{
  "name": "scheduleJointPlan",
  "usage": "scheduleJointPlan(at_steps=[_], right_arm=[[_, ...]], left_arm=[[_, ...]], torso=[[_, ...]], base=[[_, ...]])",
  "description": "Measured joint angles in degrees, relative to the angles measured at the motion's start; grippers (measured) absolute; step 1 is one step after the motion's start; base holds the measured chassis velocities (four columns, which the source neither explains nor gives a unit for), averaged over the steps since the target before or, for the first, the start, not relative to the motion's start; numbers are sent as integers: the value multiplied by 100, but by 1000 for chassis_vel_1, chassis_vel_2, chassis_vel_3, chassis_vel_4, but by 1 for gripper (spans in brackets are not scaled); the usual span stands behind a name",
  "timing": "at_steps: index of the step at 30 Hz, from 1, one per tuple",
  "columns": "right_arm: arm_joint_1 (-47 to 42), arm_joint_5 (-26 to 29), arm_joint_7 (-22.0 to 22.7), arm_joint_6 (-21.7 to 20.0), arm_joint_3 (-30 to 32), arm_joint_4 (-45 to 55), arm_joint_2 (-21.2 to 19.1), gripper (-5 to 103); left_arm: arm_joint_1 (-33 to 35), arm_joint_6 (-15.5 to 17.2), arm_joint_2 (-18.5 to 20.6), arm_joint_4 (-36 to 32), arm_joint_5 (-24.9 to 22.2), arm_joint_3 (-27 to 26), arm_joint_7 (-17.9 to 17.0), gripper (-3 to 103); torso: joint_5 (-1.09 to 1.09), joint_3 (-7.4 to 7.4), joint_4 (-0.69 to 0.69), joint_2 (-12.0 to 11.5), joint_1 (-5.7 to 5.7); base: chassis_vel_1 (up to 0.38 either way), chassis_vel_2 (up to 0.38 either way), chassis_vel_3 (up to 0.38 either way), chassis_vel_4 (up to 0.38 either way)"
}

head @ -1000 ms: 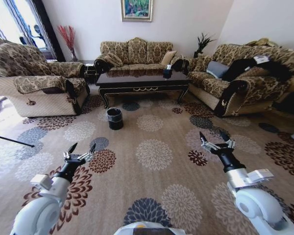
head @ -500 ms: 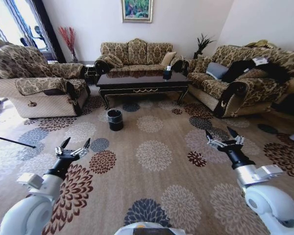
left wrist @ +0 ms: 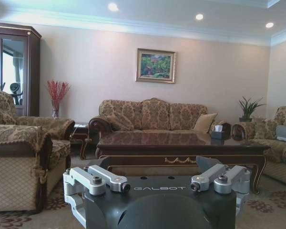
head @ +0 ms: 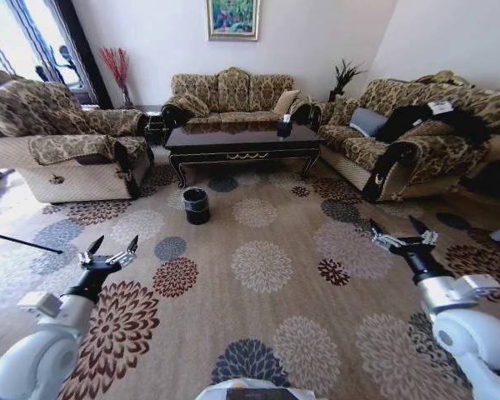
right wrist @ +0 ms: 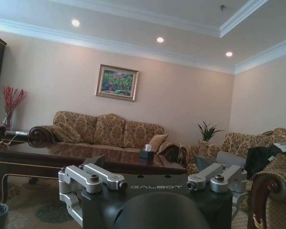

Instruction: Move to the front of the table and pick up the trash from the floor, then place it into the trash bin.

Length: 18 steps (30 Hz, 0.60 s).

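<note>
- Black bin (head: pixel 196 204) stands on the carpet (head: pixel 258 267) just before the bench (head: pixel 242 140).
- My left pincer (head: pixel 110 248) hovers spread, empty.
- My right pincer (head: pixel 400 234) hovers spread, empty.

Cream walls (head: pixel 317 33) close the room, a framed painting (head: pixel 232 17) at 12 o'clock above a patterned sofa (head: pixel 225 90). An armchair (head: pixel 62 142) sits at 10 o'clock, another sofa (head: pixel 417 133) at 2. Bright windows (head: pixel 12 37) at 11; ceiling spotlights (right wrist: pixel 160 39).
</note>
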Motion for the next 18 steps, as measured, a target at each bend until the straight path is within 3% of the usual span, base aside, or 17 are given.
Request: scheduleJointPlan(at_steps=[8, 18], right_arm=[[9, 9, -39, 45, -360, 490, 145, 100], [-76, 6, -88, 158, -275, 465, 148, 100]], left_arm=[[71, 105, -236, -499, -19, 307, -3, 100], [198, 99, -303, -594, -5, 223, 11, 100]], torso=[[0, 123, 3, 205, 82], [0, 265, 2, 447, 183]], base=[[0, 0, 0, 0], [0, 0, 0, 0]])
